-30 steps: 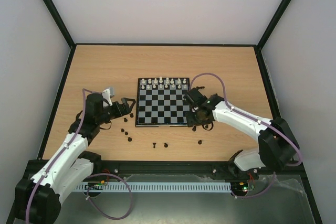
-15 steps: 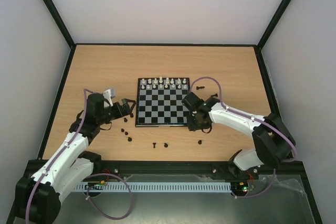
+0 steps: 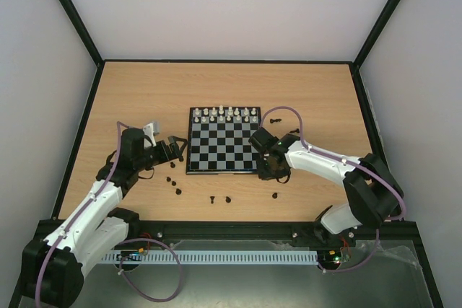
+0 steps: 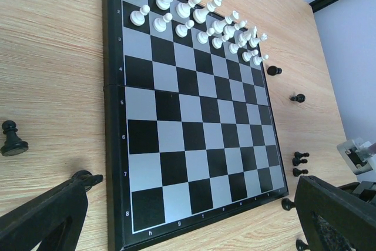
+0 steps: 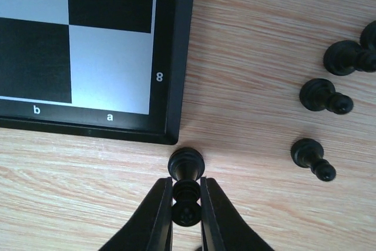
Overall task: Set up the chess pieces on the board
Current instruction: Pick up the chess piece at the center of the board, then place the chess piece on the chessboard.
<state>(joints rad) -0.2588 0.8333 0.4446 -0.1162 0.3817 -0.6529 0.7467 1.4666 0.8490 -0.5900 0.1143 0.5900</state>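
The board [image 3: 222, 151] lies mid-table, with white pieces [image 3: 229, 113] filling its two far rows. It also shows in the left wrist view [image 4: 194, 127], white pieces [image 4: 194, 13] at the top. My right gripper [image 3: 271, 171] is just off the board's near right corner. In the right wrist view my right gripper [image 5: 187, 204] is shut on a black piece [image 5: 186, 166], next to the board's corner [image 5: 170, 57] by square a8. My left gripper [image 3: 177, 148] is open and empty beside the board's left edge; my left gripper [image 4: 188, 227] frames the board's near rows.
Loose black pieces lie on the wood: some near the board's left front [image 3: 173, 182], two in front [image 3: 220, 198], one front right [image 3: 275, 195], some right of the board [image 3: 296, 131]. Four lie right of my right gripper [image 5: 325, 96]. A black pawn [image 4: 12, 139] stands left of the board.
My right gripper has shifted slightly left, toward the board's near right corner. The left arm has hardly moved.
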